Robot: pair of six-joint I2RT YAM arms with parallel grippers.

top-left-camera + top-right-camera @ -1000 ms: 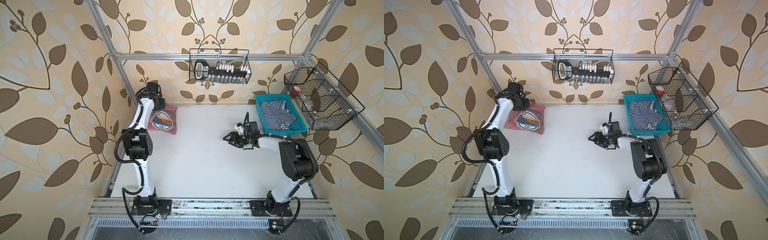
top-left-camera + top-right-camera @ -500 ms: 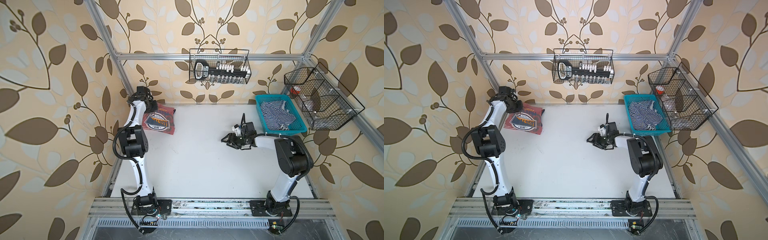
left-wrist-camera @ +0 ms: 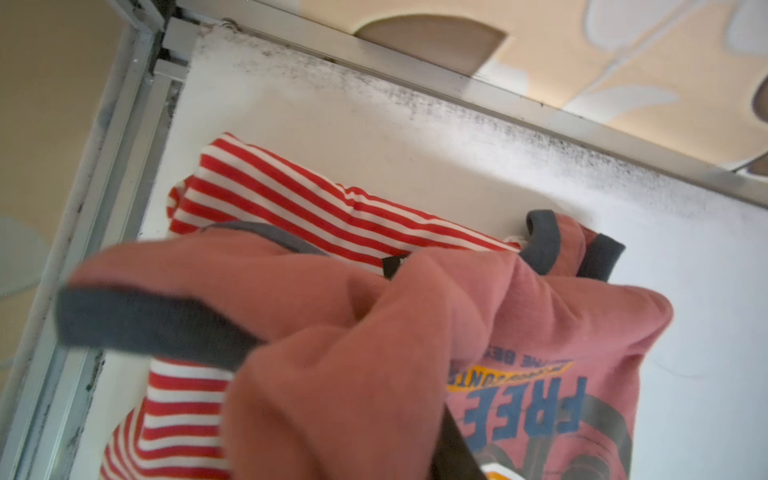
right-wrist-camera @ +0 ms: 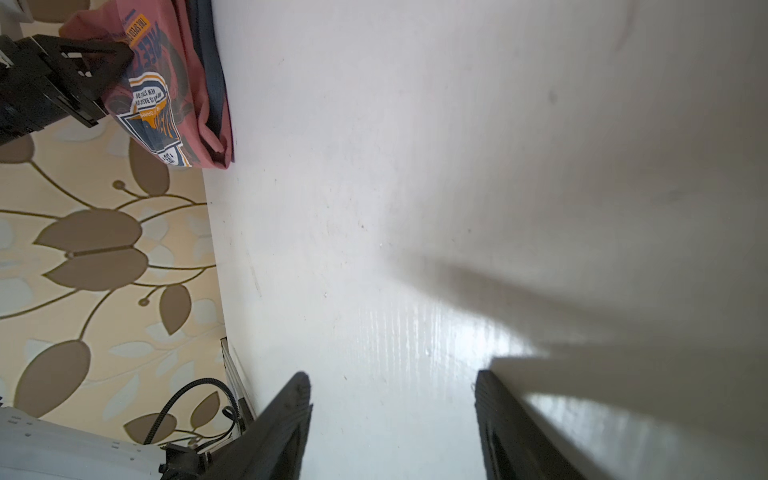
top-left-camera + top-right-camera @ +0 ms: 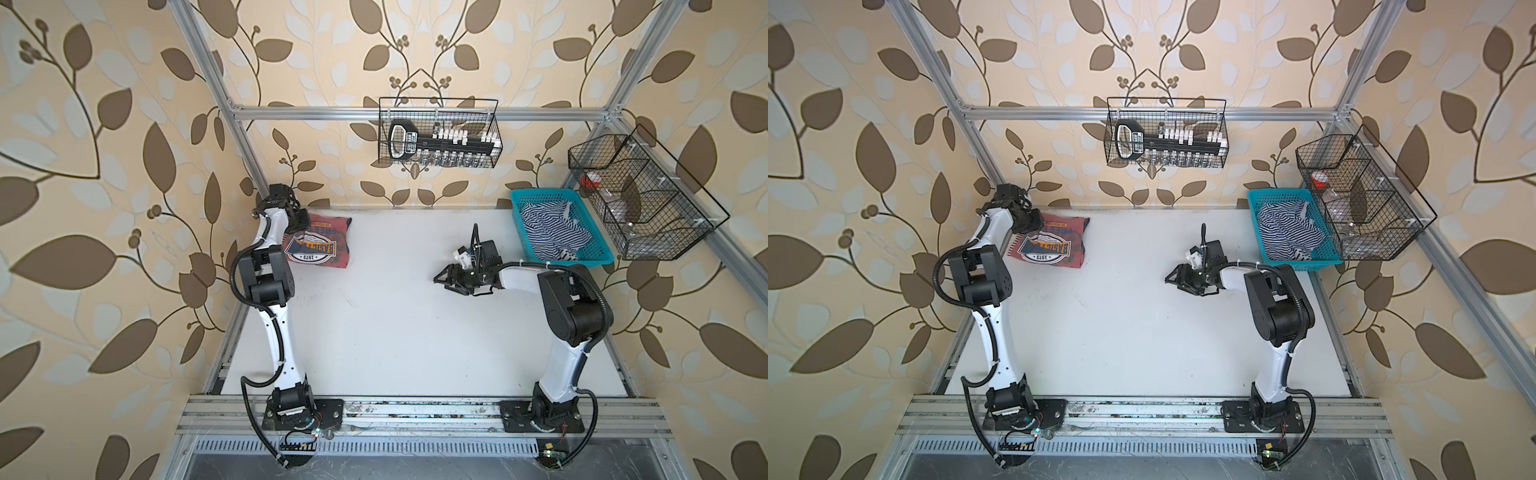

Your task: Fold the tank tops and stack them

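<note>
Tank tops [image 5: 318,245]: red top [image 3: 415,332] over striped top [image 3: 291,199]; we'd slide left hand [image 5: 303,222] out low, grip unclear; right hand [image 4: 392,376] wide, empty.

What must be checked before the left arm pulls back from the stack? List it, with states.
1. Red top lies on striped top: ok.
2. Left claw free of red top: cannot tell; cloth drapes over a finger.
3. Red top flat: not ok; bunched up by the claw.
4. Right claw open, empty, over bare table: ok.
5. Basket emptied: not ok; a navy-striped cloth lies inside.
</note>
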